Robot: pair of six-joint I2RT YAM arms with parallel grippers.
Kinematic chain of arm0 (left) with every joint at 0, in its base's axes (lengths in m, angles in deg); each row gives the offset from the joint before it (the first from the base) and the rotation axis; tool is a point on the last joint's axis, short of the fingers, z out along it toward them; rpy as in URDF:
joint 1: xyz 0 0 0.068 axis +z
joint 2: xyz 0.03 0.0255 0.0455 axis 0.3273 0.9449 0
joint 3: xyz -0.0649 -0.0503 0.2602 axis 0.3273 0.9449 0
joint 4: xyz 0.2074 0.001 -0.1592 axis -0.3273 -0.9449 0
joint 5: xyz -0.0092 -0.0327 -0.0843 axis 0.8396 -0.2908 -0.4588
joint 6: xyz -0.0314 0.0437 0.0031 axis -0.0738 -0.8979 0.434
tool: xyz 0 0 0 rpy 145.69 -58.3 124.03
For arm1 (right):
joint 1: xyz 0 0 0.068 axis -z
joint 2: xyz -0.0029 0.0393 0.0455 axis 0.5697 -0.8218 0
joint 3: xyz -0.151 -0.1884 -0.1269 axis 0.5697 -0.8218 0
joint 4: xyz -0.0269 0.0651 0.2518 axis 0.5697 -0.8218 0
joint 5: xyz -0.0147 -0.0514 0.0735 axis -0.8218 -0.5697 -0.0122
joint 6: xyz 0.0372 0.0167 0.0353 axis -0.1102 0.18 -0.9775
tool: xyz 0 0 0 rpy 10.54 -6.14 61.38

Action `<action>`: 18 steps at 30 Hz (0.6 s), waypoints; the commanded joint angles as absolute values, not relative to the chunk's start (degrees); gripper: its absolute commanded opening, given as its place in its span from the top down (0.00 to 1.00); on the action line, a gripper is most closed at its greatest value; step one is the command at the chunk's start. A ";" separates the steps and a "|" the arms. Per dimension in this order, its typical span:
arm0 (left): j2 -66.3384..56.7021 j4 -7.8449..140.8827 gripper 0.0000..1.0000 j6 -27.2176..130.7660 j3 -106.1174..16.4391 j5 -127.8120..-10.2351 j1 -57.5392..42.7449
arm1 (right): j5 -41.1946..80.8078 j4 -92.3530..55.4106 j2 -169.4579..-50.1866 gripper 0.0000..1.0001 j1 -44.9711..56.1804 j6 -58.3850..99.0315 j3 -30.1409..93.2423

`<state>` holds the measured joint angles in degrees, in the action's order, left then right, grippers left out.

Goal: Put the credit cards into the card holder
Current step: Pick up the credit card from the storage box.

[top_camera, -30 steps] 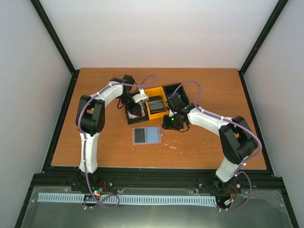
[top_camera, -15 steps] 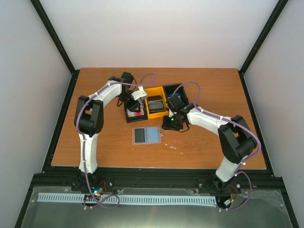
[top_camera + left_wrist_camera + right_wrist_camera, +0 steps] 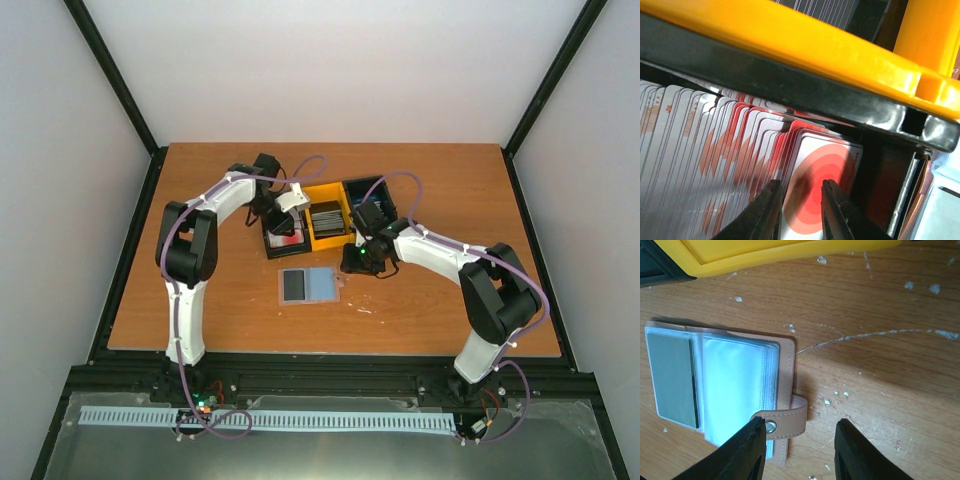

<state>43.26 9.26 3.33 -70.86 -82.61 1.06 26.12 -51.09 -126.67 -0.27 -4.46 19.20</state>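
Observation:
White cards with red blotches (image 3: 715, 150) stand packed in a black bin (image 3: 283, 240). My left gripper (image 3: 799, 210) is down in that bin. It is open by a narrow gap, and its fingertips (image 3: 765, 215) stand on either side of the front card (image 3: 822, 172). The tan card holder (image 3: 310, 285) lies open on the table with a dark card (image 3: 672, 375) in its left pocket. My right gripper (image 3: 800, 450) is open just above the holder's snap strap (image 3: 787, 420) and holds nothing. Dark cards fill the yellow bin (image 3: 328, 225).
A dark bin (image 3: 372, 195) stands behind the right wrist, next to the yellow bin. The yellow bin's rim (image 3: 805, 45) crosses the left wrist view close above the cards. The three bins sit together at the table's middle back. White specks dot the wood (image 3: 880, 370).
My left wrist has shifted slightly towards the far side over the red-blotched cards' bin. The right arm and the holder have not visibly moved.

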 commanded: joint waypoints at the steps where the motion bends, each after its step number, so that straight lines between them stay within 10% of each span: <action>1: 41.90 7.17 0.77 2.11 -70.65 -85.38 1.26 | 26.05 -50.77 -127.23 0.62 -0.07 -5.38 18.88; 18: 38.94 5.81 0.82 0.73 -69.20 -90.02 1.26 | 26.34 -50.27 -127.81 0.62 -0.03 -5.38 19.02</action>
<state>40.83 7.60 2.76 -69.55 -87.48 1.26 26.16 -50.93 -127.39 -0.27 -4.89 19.18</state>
